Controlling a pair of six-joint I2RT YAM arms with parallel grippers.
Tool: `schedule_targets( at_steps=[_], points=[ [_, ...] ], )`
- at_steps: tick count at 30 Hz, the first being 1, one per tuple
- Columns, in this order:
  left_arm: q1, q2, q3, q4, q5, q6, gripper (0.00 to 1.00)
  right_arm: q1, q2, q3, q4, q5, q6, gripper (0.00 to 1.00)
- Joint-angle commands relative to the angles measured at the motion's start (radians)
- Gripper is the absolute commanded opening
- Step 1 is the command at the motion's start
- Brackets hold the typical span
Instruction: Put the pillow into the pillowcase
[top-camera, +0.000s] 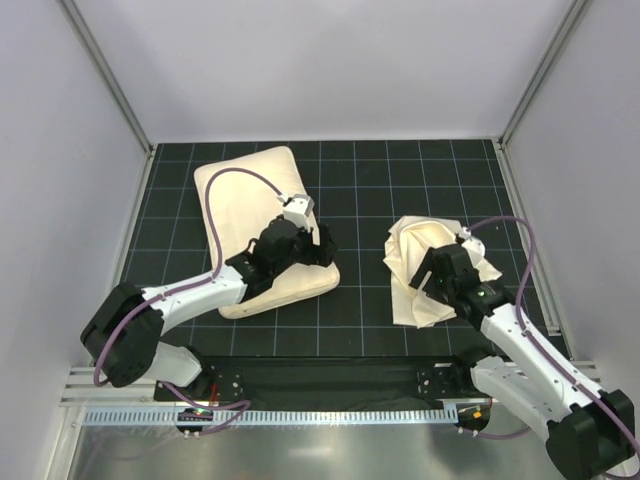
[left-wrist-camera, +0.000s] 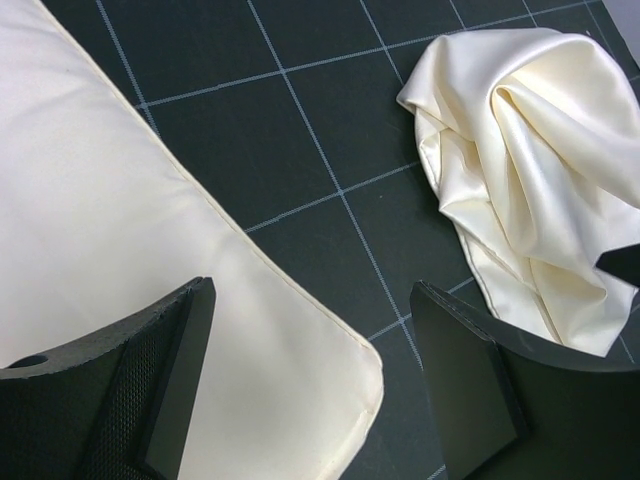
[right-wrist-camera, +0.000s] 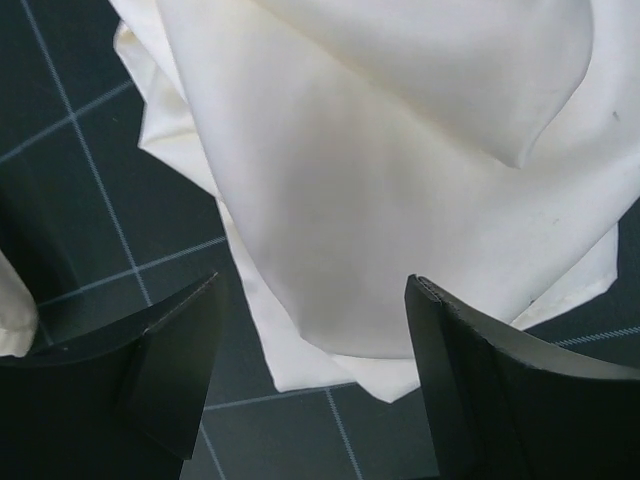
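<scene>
Pillow (top-camera: 245, 190): near right part hidden by left arm (top-camera: 200, 290). Pillowcase (top-camera: 408, 262): right part hidden by right arm (top-camera: 520, 340); cut off in both wrist views.

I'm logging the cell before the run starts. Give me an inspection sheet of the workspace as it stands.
Surface: black gridded mat, lying flat.
Job's things: pillow on the left, plump; pillowcase crumpled on the right, apart from it; pillow not inside.
Clutter: nothing seen.
Tools: left tool open over the pillow's near right corner; right tool open over the pillowcase's edge; neither is holding anything.
Cables: purple cable arcs over the left arm; second cable arcs over the right arm.
Surroundings: white walls, metal frame posts.
</scene>
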Motion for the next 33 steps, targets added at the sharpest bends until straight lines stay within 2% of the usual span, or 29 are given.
schedule_targets(
  at_steps=[1,3,5,6,7,9,10,11,13,16,20,22,23,25,26,28,33],
  points=[
    [-0.002,0.001,0.035,0.021,0.008,0.003,0.83,0.023,0.04,-0.069,0.105,-0.032,0.021,0.79],
    [0.0,0.0,0.033,0.021,0.008,0.003,0.83,0.031,0.075,-0.09,0.132,-0.024,0.03,0.79],
    [0.0,0.0,0.035,0.021,0.009,0.003,0.84,0.035,0.099,-0.09,0.159,-0.02,0.023,0.67],
    [-0.002,0.001,0.035,0.02,0.011,0.003,0.84,0.037,0.108,-0.087,0.165,-0.023,0.009,0.46],
    [0.0,0.001,0.035,0.021,0.012,0.002,0.84,0.037,0.125,-0.082,0.169,-0.029,0.003,0.31],
    [0.0,0.003,0.038,0.021,0.015,0.0,0.84,0.037,0.14,-0.053,0.169,-0.023,-0.005,0.16],
    [0.0,0.004,0.038,0.02,0.017,0.0,0.83,0.037,0.152,-0.039,0.168,-0.02,-0.017,0.04],
    [0.0,0.003,0.038,0.02,0.017,-0.001,0.84,0.037,0.159,-0.001,0.159,-0.015,-0.022,0.04],
    [0.0,0.004,0.038,0.018,0.017,-0.001,0.84,0.037,0.175,0.054,0.148,-0.001,-0.055,0.04],
    [-0.002,0.006,0.038,0.02,0.02,-0.001,0.84,0.037,0.206,0.238,0.104,0.023,-0.12,0.04],
    [-0.002,0.007,0.04,0.018,0.017,0.0,0.84,0.037,0.36,0.609,0.053,0.006,-0.19,0.04],
    [0.0,0.006,0.04,0.018,0.015,0.002,0.84,0.037,0.431,0.727,0.045,-0.018,-0.215,0.08],
    [-0.002,0.004,0.038,0.018,0.015,0.003,0.84,0.037,0.464,0.83,0.03,-0.027,-0.232,0.49],
    [-0.002,0.003,0.04,0.015,0.014,0.005,0.84,0.035,0.559,0.922,-0.002,-0.067,-0.243,0.69],
    [0.0,0.001,0.038,0.015,0.012,0.005,0.84,0.037,0.579,0.987,-0.04,-0.076,-0.243,0.74],
    [0.0,0.001,0.038,0.014,0.009,0.005,0.85,0.038,0.596,0.993,-0.042,-0.105,-0.252,0.77],
    [0.0,0.007,0.044,0.0,-0.011,-0.012,0.88,0.037,0.501,0.725,0.102,-0.156,-0.275,0.76]
  ],
)
